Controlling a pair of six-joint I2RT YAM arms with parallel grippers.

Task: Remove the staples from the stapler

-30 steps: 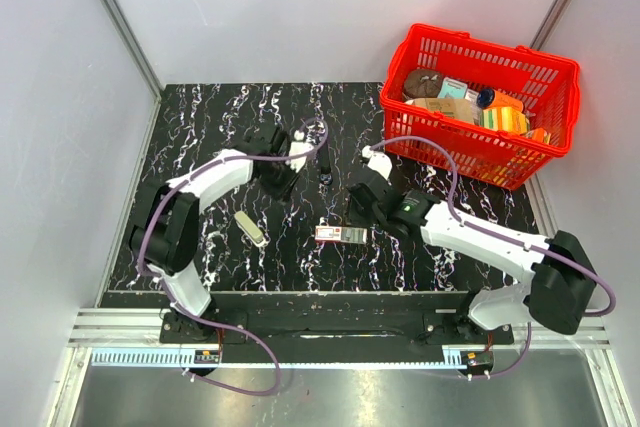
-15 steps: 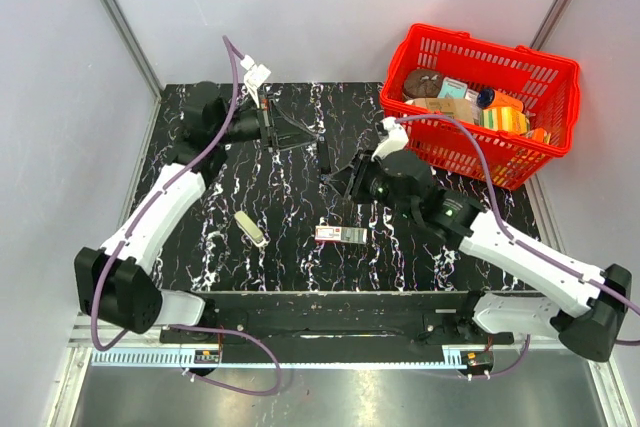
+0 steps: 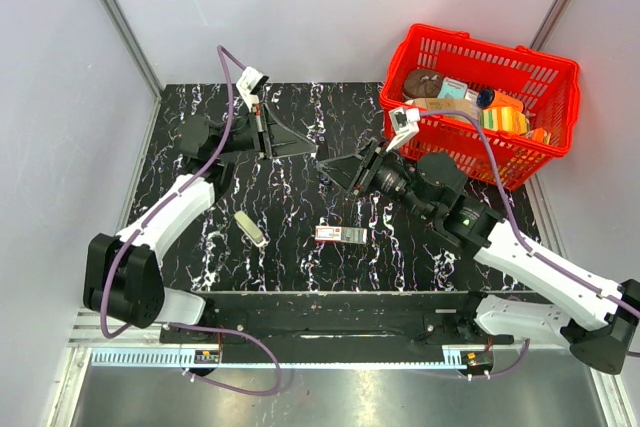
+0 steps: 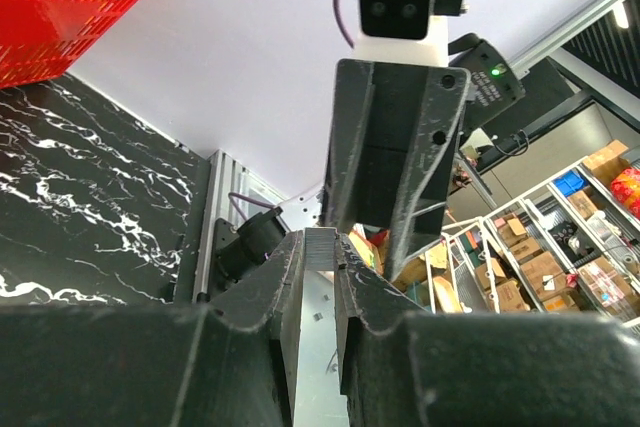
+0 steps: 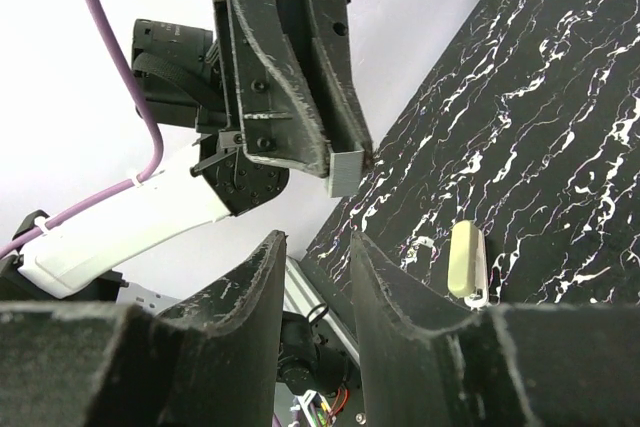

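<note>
At the far left the black marbled bench (image 3: 185,112) ends at a metal rail under the grey wall, and we see bare surface along that edge. The left arm reaches up and over the back of the bench. In front of it a small cream stapler (image 3: 251,228) lies flat and slanted on the bench, alone and well apart from both arms, with room all around it.

The left gripper (image 3: 310,150) is held above mid-bench, its jaws clamped on a short grey strip (image 5: 346,170) that looks to us like a stick of staples. The strip's end pokes out just past the fingertips. Below, towards the near edge, a small red-and-white box (image 3: 340,234) lies flat, clear of everything.

The right gripper (image 5: 315,252) faces the left one tip to tip, very near the strip. Its jaws stand apart with nothing between them. At the far right a red basket (image 3: 470,162) of goods sits on the back corner, behind the right arm.
</note>
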